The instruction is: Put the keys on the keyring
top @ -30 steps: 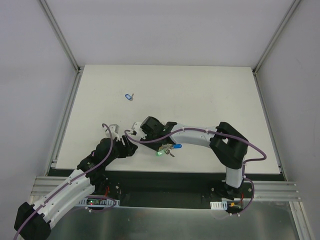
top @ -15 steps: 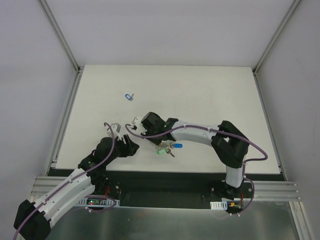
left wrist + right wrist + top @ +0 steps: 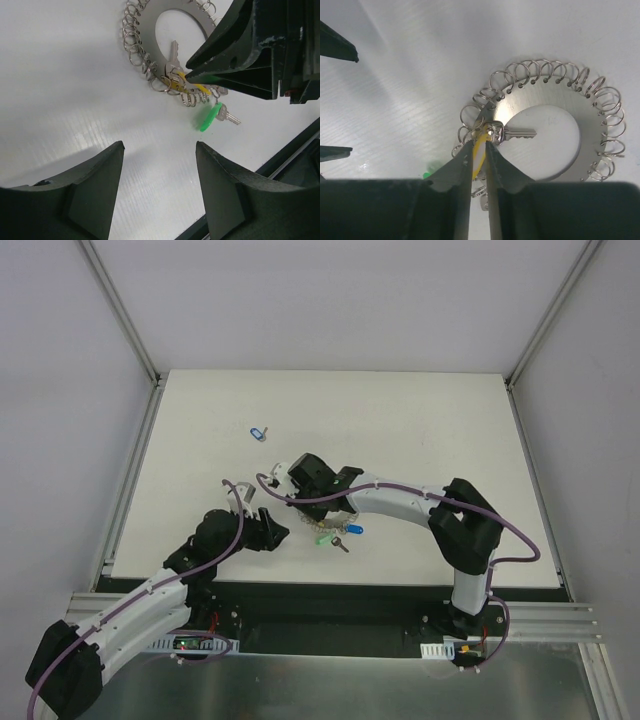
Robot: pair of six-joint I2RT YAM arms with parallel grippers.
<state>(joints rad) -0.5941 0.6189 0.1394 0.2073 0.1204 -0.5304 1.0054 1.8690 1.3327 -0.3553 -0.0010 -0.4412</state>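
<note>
The keyring (image 3: 542, 95), a flat grey metal disc with a hole and a rim of wire coils, lies on the white table. My right gripper (image 3: 479, 143) is nearly shut just above a yellow-headed key (image 3: 480, 152) at the ring's rim; the key's silver blade (image 3: 520, 133) points into the hole. A green-headed key (image 3: 207, 117) hangs at the rim coils beside it, and a blue-headed one (image 3: 353, 531) lies just right. In the left wrist view the keyring (image 3: 151, 42) lies ahead of my left gripper (image 3: 159, 146), which is open and empty just left of it. Another blue key (image 3: 258, 432) lies apart, far left.
The table's front edge (image 3: 330, 586) runs close in front of the keys. In the top view the right gripper (image 3: 322, 523) and left gripper (image 3: 278, 531) are close together, with the ring mostly hidden under the right one. Grey walls enclose the table.
My left gripper has moved right, closer to the keyring. My right gripper has shifted slightly toward the table's far side.
</note>
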